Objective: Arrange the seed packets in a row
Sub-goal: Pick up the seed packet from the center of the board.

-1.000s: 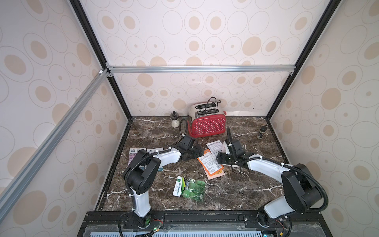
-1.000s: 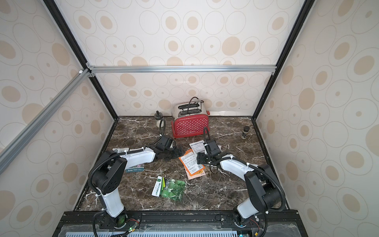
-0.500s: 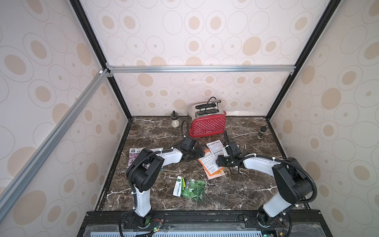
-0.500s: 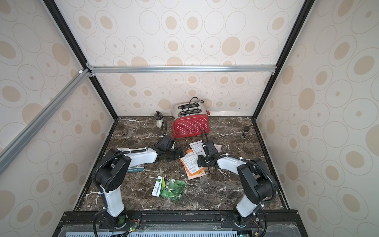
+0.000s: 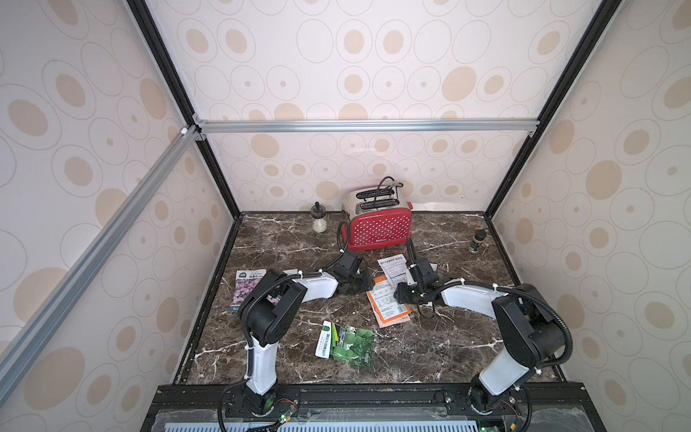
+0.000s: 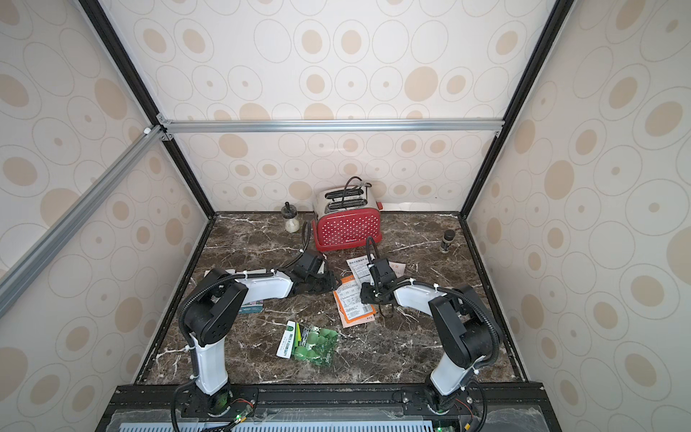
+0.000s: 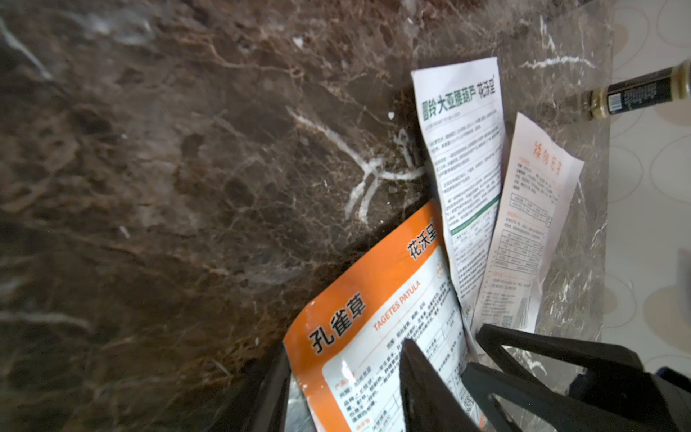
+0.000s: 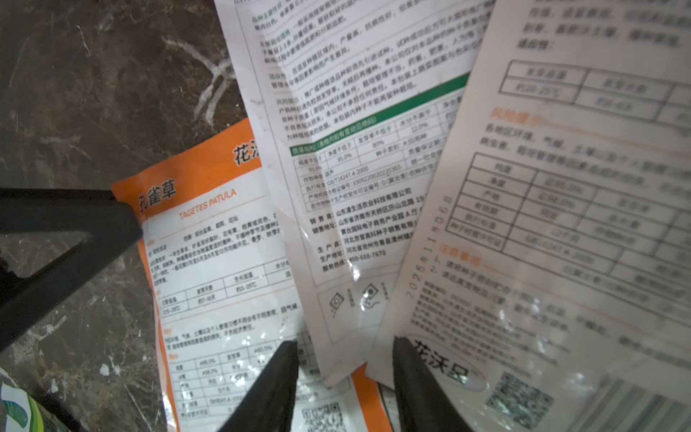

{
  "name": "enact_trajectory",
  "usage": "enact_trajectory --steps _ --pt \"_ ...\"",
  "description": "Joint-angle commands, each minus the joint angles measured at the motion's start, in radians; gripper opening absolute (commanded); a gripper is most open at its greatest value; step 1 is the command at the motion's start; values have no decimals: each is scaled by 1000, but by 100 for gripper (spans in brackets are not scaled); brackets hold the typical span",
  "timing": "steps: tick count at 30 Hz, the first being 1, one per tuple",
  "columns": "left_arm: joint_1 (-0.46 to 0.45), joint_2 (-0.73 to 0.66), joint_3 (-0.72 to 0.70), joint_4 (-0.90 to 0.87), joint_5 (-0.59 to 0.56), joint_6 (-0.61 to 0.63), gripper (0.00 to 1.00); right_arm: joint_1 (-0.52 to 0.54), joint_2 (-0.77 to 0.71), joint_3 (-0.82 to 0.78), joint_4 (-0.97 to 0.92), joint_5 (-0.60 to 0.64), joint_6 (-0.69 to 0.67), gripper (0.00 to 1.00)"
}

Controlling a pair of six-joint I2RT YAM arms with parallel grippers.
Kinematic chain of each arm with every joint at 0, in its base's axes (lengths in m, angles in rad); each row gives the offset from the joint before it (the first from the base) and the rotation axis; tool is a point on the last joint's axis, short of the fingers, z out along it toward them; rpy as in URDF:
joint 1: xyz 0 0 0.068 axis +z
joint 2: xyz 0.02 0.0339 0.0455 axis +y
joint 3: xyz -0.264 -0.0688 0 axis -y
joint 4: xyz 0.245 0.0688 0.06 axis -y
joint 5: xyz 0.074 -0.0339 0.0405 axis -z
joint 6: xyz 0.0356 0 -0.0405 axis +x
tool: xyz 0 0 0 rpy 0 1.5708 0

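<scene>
As thin, glossy and limp, best pinched at a free edge. Noted seed packets (image 5: 389, 303) fanned centre of bench (image 5: 299, 239). Found left gripper (image 7: 342, 359) jaws half-closed astride orange packet (image 7: 374, 318), right gripper (image 8: 344, 340) jaws narrow over white packet (image 8: 355, 149); cannot confirm grip.

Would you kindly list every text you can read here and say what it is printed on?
"孔雀草" and "TAGETES PATULA": orange-bordered packet.
"圆铃大亚腰葫芦": white packet with green heading.
"2026年11月06日": white packet with orange headings.
Fine print, the green-gourd packet's strip and the toaster's badge: too small to read.
</scene>
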Motion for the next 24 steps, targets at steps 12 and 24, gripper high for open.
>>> enact_trajectory --steps 12,24 --pt "-11 -28 67 -102 -46 30 0 7 -17 8 -30 19 -8 43" --pt "7 -178 131 -283 -122 76 0 19 -212 -16 -70 69 -111 52"
